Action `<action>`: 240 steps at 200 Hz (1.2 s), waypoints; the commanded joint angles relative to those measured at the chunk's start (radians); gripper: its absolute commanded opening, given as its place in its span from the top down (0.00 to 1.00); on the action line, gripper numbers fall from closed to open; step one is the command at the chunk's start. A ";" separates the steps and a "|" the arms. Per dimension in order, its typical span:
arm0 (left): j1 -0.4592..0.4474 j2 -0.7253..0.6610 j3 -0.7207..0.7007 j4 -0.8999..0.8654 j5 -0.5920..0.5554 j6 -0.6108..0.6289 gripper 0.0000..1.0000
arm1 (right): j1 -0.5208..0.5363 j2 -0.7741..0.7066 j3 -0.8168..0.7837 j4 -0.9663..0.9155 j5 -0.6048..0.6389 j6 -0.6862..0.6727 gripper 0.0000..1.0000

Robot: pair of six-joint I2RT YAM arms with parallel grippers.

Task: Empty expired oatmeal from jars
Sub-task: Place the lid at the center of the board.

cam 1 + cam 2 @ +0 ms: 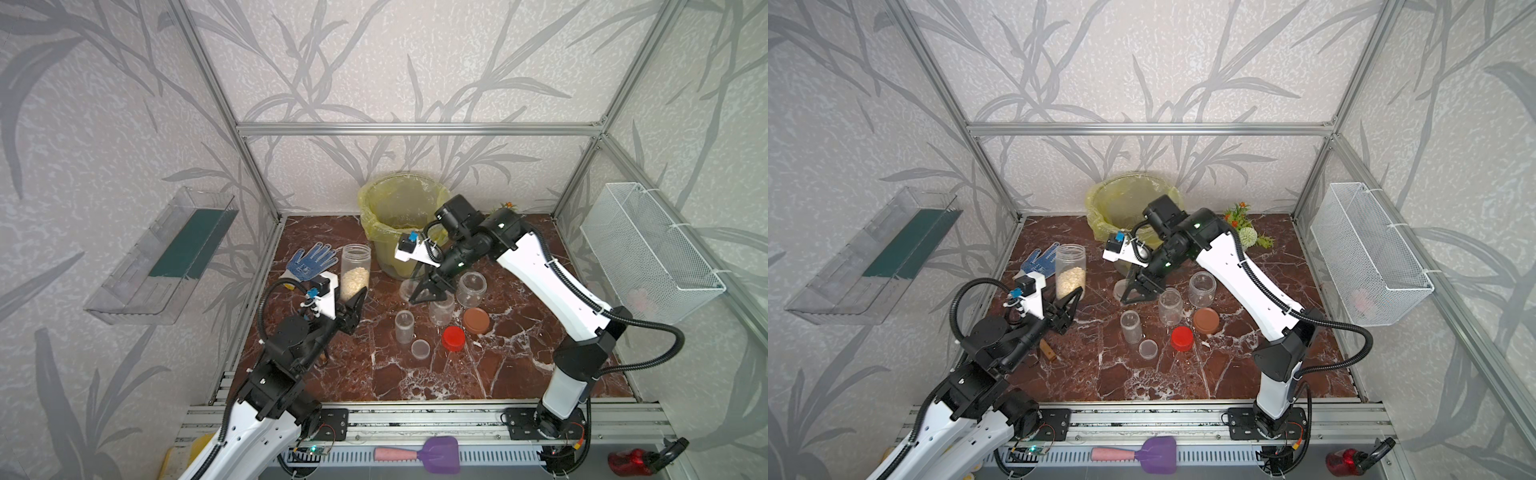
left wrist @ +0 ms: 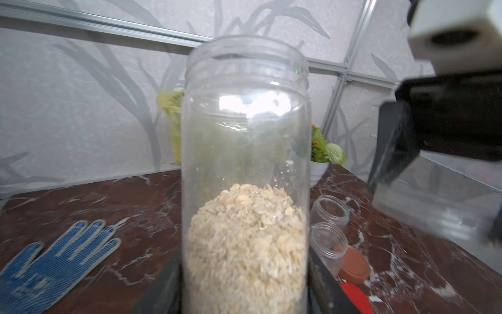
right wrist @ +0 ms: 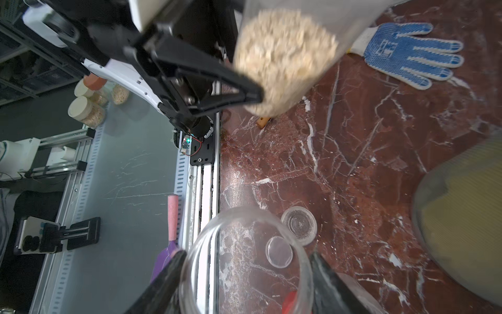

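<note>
A tall clear jar (image 1: 355,266) (image 1: 1071,266) (image 2: 244,136) is held upright above the table with no lid, about half full of pale oatmeal (image 2: 244,244) (image 3: 282,54). My left gripper (image 1: 356,297) (image 1: 1072,296) (image 2: 244,288) is shut on its lower part. My right gripper (image 1: 415,296) (image 1: 1126,296) (image 3: 245,261) is shut on an empty clear jar, low over the table in front of the bin. Three empty open jars stand beside it: a slim one (image 1: 404,326), a middle one (image 1: 441,311) and a wider one (image 1: 471,289).
A bin lined with a yellow bag (image 1: 374,195) (image 1: 1100,199) stands at the back. A brown lid (image 1: 476,321), a red lid (image 1: 453,338) and a small clear lid (image 1: 420,348) lie by the jars. A blue glove (image 1: 311,259) lies at the left and a flower pot (image 1: 1246,237) at the back right.
</note>
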 commanded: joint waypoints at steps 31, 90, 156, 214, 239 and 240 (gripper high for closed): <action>0.001 -0.184 0.021 -0.262 -0.337 -0.136 1.00 | 0.187 0.173 -0.022 0.234 0.311 0.169 0.96; 0.000 -0.320 0.000 -0.345 -0.422 -0.164 1.00 | 0.304 0.552 0.315 0.084 0.543 0.164 0.94; 0.001 -0.277 -0.023 -0.312 -0.400 -0.156 1.00 | 0.305 0.665 0.295 0.129 0.587 0.141 0.68; 0.000 -0.260 -0.017 -0.296 -0.391 -0.143 1.00 | 0.303 0.694 0.241 0.191 0.553 0.153 0.42; 0.001 -0.255 -0.013 -0.294 -0.382 -0.140 1.00 | 0.303 0.671 0.245 0.195 0.530 0.151 0.35; 0.001 -0.255 -0.014 -0.294 -0.382 -0.140 1.00 | 0.302 0.670 0.247 0.193 0.528 0.151 0.34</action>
